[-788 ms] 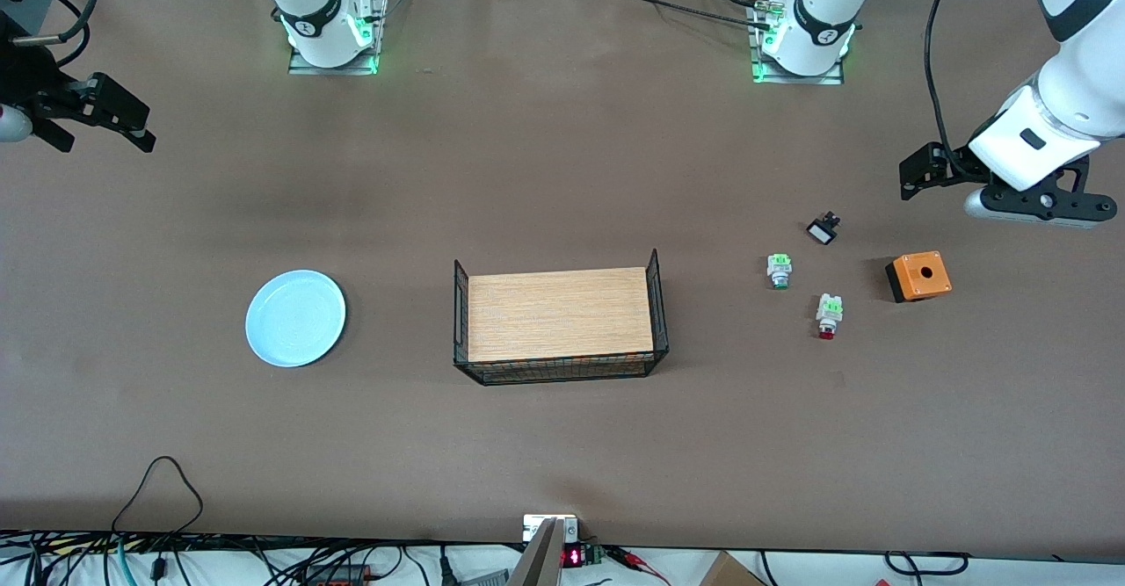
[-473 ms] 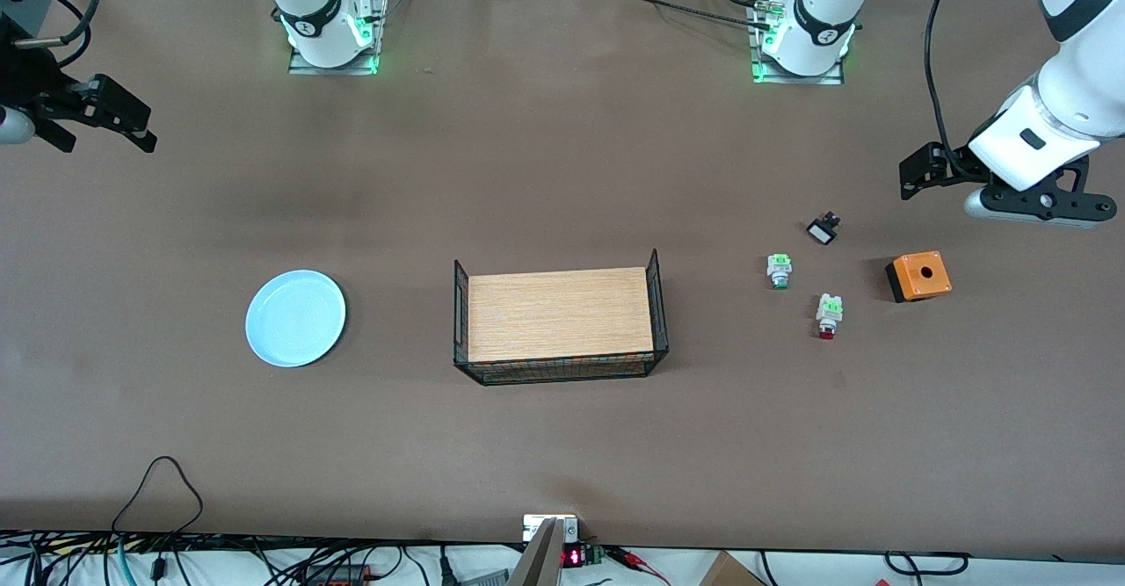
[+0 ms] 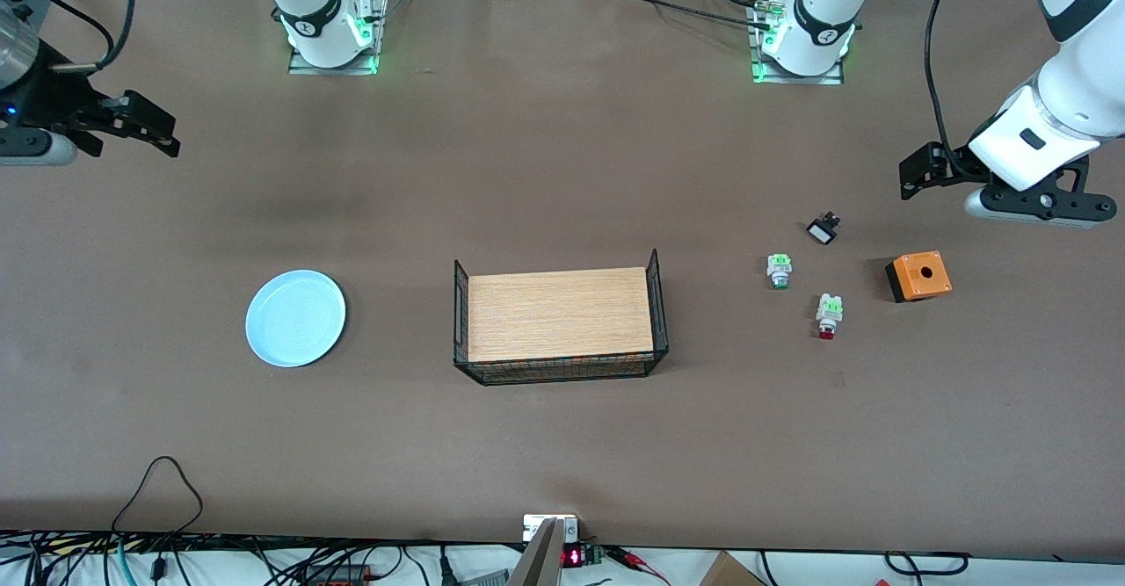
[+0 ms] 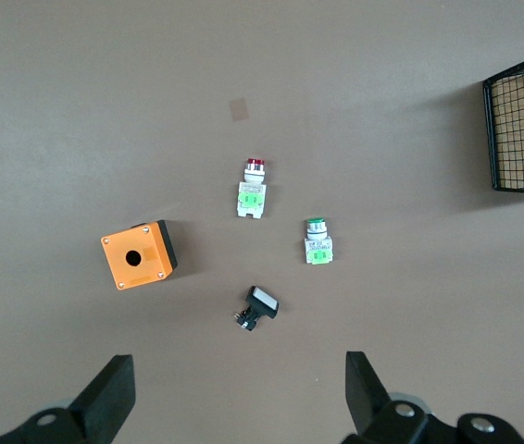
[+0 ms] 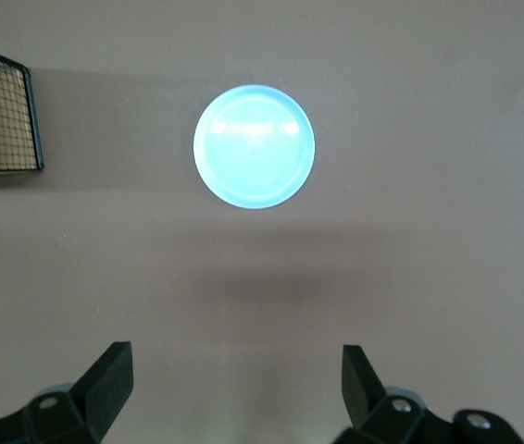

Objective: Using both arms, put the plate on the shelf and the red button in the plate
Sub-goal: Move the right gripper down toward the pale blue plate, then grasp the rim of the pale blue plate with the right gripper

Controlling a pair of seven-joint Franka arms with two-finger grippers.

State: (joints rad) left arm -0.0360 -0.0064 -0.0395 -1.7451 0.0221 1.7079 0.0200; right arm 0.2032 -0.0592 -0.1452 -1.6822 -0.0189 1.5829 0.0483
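The pale blue plate [image 3: 295, 318] lies flat on the table toward the right arm's end; it also shows in the right wrist view [image 5: 255, 146]. The red button [image 3: 827, 316] lies toward the left arm's end, red cap toward the front camera, and shows in the left wrist view [image 4: 254, 190]. My right gripper [image 3: 132, 136] [image 5: 236, 393] is open and empty, up over bare table at the right arm's end, apart from the plate. My left gripper [image 3: 930, 175] is open and empty over bare table near the small parts [image 4: 239, 407].
A wire basket with a wooden board [image 3: 558, 314] stands mid-table. Beside the red button lie a like part with a green tip [image 3: 779, 270], an orange box with a hole [image 3: 918, 276] and a small black part [image 3: 823, 230]. Cables run along the table's front edge.
My right gripper has shifted a little toward the middle of the table. The left arm and all things on the table have not moved.
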